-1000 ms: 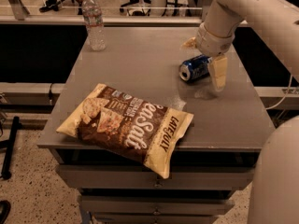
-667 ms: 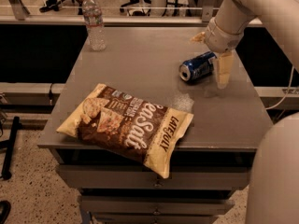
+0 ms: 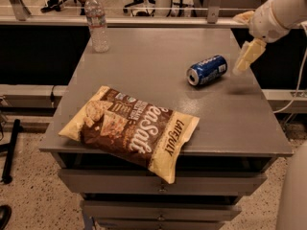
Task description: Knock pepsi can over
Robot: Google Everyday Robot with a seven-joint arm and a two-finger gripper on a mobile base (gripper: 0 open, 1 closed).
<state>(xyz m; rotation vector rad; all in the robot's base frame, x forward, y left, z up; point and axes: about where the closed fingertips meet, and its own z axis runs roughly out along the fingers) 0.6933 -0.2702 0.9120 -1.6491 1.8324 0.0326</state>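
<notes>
The pepsi can (image 3: 207,69), dark blue with a silver top, lies on its side on the grey table (image 3: 158,47) toward the right, its top facing front left. My gripper (image 3: 238,44) hangs above the table's right edge, just right of the can and apart from it. Its two pale yellow fingers (image 3: 249,55) are spread, one low near the can and one higher up. It is open and holds nothing.
A clear plastic water bottle (image 3: 98,20) stands upright at the table's back left. A large brown and yellow chip bag (image 3: 132,128) lies flat at the front, overhanging the front edge. Drawers (image 3: 158,183) sit below the tabletop. A railing runs behind the table.
My gripper has moved right and slightly up, away from the can, out to the table's right edge. The can lies on its side in all frames.
</notes>
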